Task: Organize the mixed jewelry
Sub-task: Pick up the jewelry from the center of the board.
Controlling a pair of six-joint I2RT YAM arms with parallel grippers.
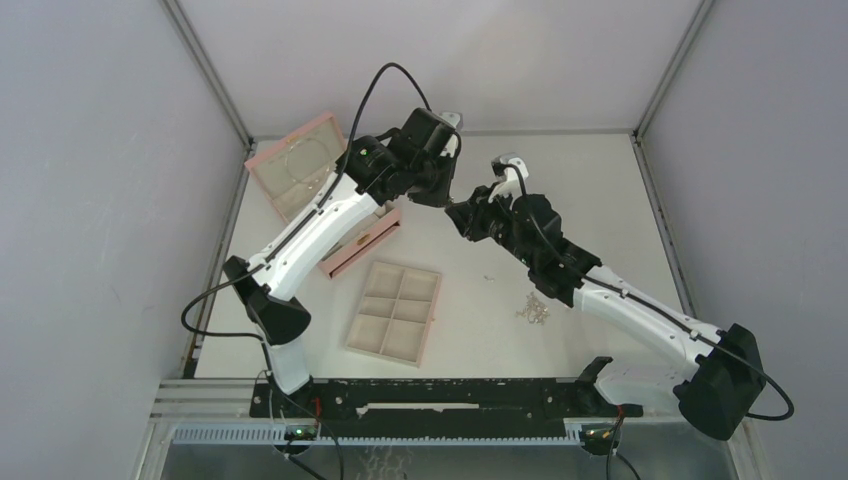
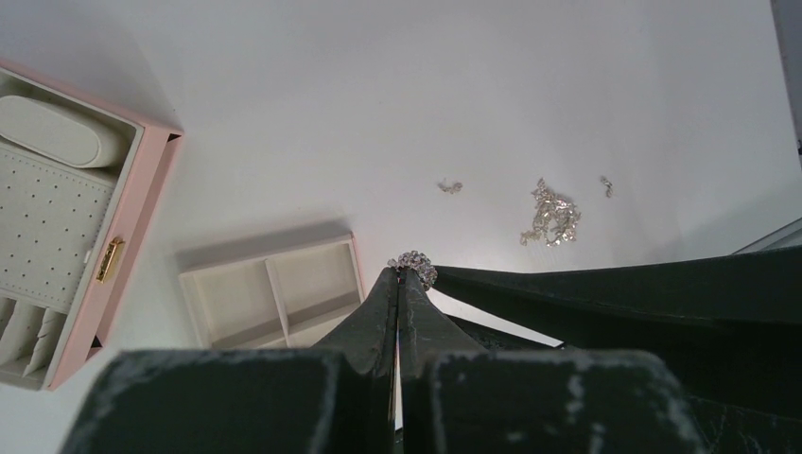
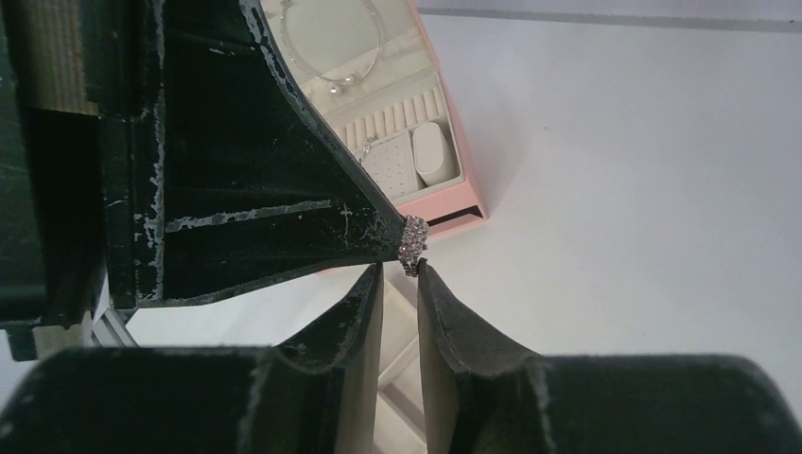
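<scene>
Since the left gripper (image 2: 399, 274) is clamped on the sparkly ring (image 3: 413, 244) midair, the right gripper (image 3: 399, 274), jaws apart just beside it, should close squarely on the band before any release. Can't tell if it's touching yet.

Both arms stretch inward, tips nearly meeting — left gripper (image 2: 399, 272) pinched on a ring (image 3: 413, 244) (right gripper (image 3: 399, 271) narrowly parted).

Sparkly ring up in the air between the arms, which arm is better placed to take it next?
Right, probably. The right hand has open fingertips just short of the ring, the gap lined up with it, while the left hand is shut on it and can only give it up.
</scene>
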